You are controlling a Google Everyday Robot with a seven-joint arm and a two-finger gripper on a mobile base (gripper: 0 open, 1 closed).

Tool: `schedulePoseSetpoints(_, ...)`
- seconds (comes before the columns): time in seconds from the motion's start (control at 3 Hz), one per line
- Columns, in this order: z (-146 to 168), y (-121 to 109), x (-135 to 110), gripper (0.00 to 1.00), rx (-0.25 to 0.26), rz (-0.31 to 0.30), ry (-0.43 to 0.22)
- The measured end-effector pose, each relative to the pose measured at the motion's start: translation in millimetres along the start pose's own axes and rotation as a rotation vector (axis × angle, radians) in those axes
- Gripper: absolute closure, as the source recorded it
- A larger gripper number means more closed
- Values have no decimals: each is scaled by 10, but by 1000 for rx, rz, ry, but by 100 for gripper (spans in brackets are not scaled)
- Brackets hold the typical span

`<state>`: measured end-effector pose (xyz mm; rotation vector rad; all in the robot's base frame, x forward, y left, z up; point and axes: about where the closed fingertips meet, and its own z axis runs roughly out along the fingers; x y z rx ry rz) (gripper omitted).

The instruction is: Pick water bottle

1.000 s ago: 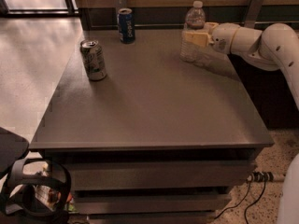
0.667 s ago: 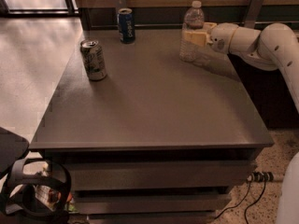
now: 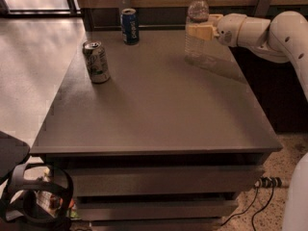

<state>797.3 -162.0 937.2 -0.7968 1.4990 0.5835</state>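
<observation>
as things stand: reach looks done, lift just begun.
silver-green can [image 3: 96,61]: 10 o'clock on the table [image 3: 159,109], upright, apart from the arm.
blue can [image 3: 129,26]: 11 o'clock, near the back edge.
water bottle [image 3: 195,49]: 1 o'clock, upright, base seemingly just off the tabletop.
gripper [image 3: 196,31]: at the bottle, arm lying toward 3 o'clock, seemingly clamped round the label band.
left: raise the bottle clear.

Claw [image 3: 198,31] against water bottle [image 3: 195,48], grip closed, arm [image 3: 288,29] cut off by right edge
</observation>
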Motion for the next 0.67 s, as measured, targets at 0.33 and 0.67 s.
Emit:
schedulePoseSetpoints(0.33, -77, -16, -240, 100, 24, -41, -5)
schedulePoseSetpoints(0.67, -139, -27, -438, 100, 44, -72, -19)
